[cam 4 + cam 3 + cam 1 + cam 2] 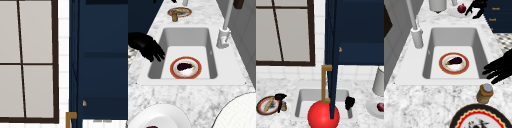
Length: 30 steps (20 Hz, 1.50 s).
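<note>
Left hand (pixel 280 98) hovers over the counter at the sink's left, just above a small jar (pixel 284 106) that stands beside a dark-rimmed plate (pixel 261 105). In the left side view its fingers (pixel 497 71) are straight and spread, reaching toward the sink's (pixel 456 33) front edge, palm down, holding nothing; the jar (pixel 484 93) stands just below them. Right hand (pixel 349 102) hangs over the sink's right front corner; in the right side view it (pixel 145 46) tilts downward with fingers loosely curved and apart, empty, above the basin's rim. On the basin floor lies a red-rimmed plate (pixel 173 71) with an eggplant (pixel 184 66) on it. A faucet (pixel 224 37) stands at the back. A white plate (pixel 371 108) with a red fruit (pixel 381 107) sits on the right counter.
</note>
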{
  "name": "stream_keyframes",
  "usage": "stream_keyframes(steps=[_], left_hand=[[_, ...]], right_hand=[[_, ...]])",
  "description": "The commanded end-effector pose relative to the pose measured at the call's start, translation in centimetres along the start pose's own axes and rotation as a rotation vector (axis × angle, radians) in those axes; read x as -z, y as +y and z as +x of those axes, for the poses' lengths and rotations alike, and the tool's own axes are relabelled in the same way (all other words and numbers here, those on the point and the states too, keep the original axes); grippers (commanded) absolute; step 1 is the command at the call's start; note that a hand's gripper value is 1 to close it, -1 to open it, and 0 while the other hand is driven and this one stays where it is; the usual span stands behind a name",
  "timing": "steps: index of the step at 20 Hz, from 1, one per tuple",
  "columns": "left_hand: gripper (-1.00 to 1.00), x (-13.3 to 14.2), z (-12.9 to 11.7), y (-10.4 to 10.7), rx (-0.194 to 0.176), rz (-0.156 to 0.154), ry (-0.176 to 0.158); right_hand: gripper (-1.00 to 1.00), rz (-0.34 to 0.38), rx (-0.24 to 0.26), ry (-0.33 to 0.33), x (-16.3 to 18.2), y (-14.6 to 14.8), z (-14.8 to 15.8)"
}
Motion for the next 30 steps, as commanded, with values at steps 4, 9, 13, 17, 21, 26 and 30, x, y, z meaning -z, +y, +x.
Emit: stream_keyframes(steps=[4,9,13,17,21,26,30], left_hand=[[-1.0,-0.1,-3.2,-1.4,-0.051,0.022,-0.017],[-1.0,-0.6,-5.2,-1.6,-0.111,0.015,-0.015],[-1.0,-1.1,-6.3,-1.9,-0.146,0.021,-0.022],[-1.0,-1.5,-7.6,-2.3,-0.15,0.024,-0.025],[1.0,-1.4,-7.2,-3.2,-0.079,-0.013,-0.022],[1.0,-1.4,-7.4,-3.2,-0.007,0.008,0.001],[1.0,-1.3,-7.3,-2.3,0.012,0.017,-0.003]], right_hand=[[0.0,0.0,0.0,0.0,0.0,0.0,0.0],[0.0,0.0,0.0,0.0,0.0,0.0,0.0],[0.0,0.0,0.0,0.0,0.0,0.0,0.0],[0.0,0.0,0.0,0.0,0.0,0.0,0.0],[0.0,0.0,0.0,0.0,0.0,0.0,0.0],[0.0,0.0,0.0,0.0,0.0,0.0,0.0],[0.0,0.0,0.0,0.0,0.0,0.0,0.0]])
